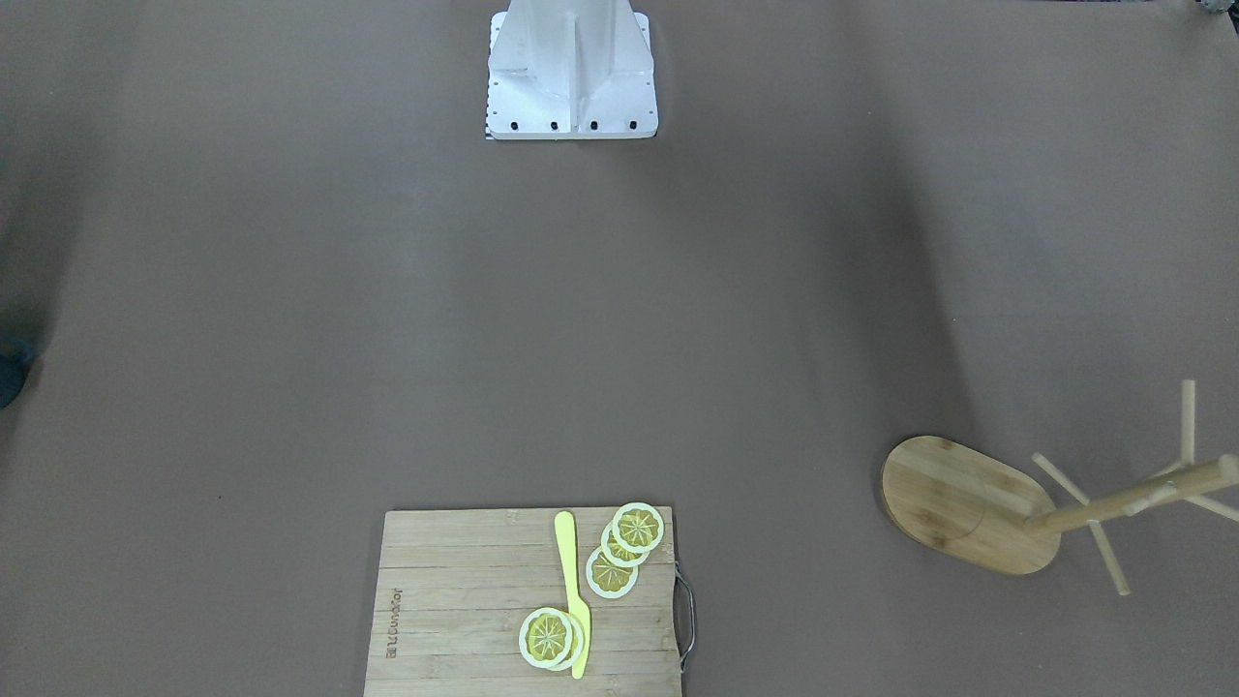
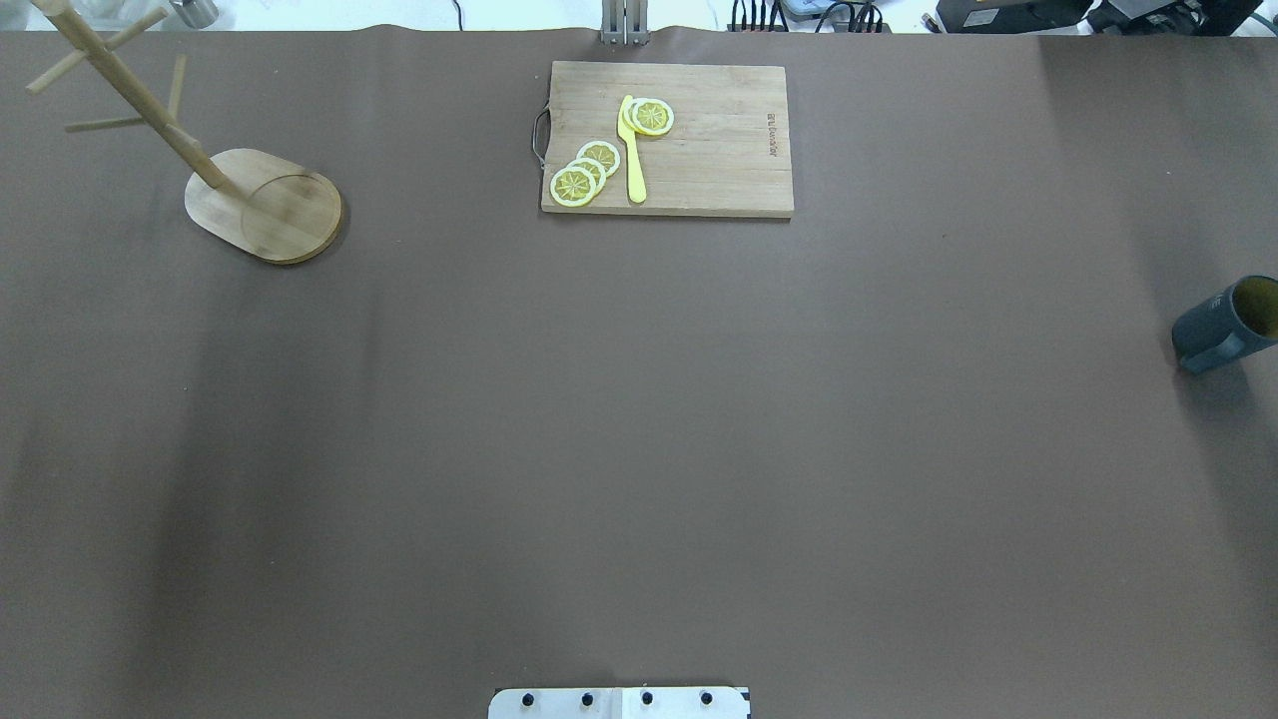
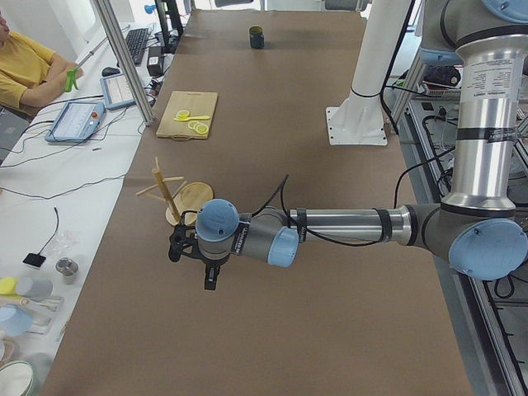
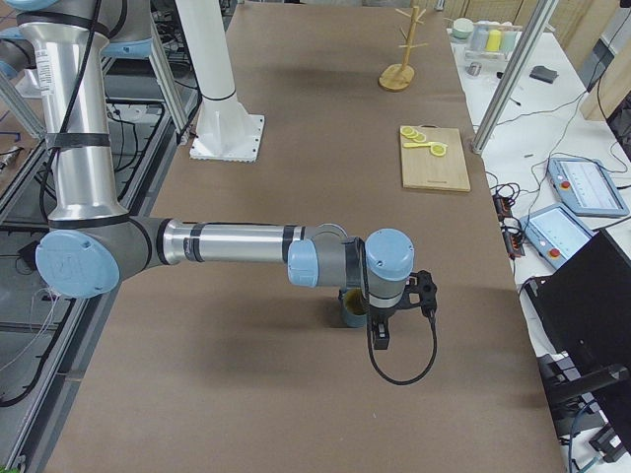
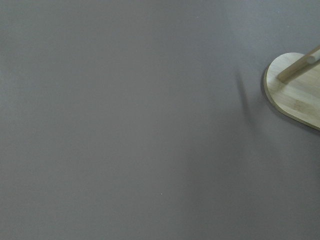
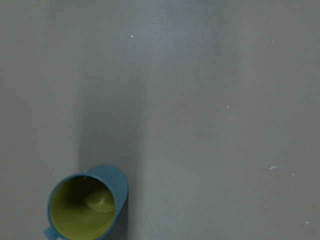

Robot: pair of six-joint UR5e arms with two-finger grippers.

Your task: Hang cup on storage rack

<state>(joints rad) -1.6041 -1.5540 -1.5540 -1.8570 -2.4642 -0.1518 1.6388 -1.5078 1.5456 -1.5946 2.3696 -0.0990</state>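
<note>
Overhead exterior view: the table (image 2: 639, 449), under a smooth matt brown sheet, fills the frame, and the job looks unstarted. The storage rack (image 2: 265, 205) stands at the upper left with no cup on its pegs. The cup (image 2: 1223, 328) sits upright at the right edge, well apart from it. Picking up, carrying across and hanging all remain.

Neither arm shows here. In the side views the left gripper (image 3: 176, 246) hovers near the rack and the right gripper (image 4: 426, 292) above the cup, neither touching. Whether their fingers are spread or pressed together I cannot tell.

The cutting board (image 2: 719, 170), upper centre, is a slatted wooden rectangle with a metal handle. The rack is pale wood: oval base, round pole, thin dowels. The cup is a dark blue-grey cylinder, yellow inside. Smallest are the lemon slices (image 2: 573, 186) and a yellow knife (image 2: 633, 170).
</note>
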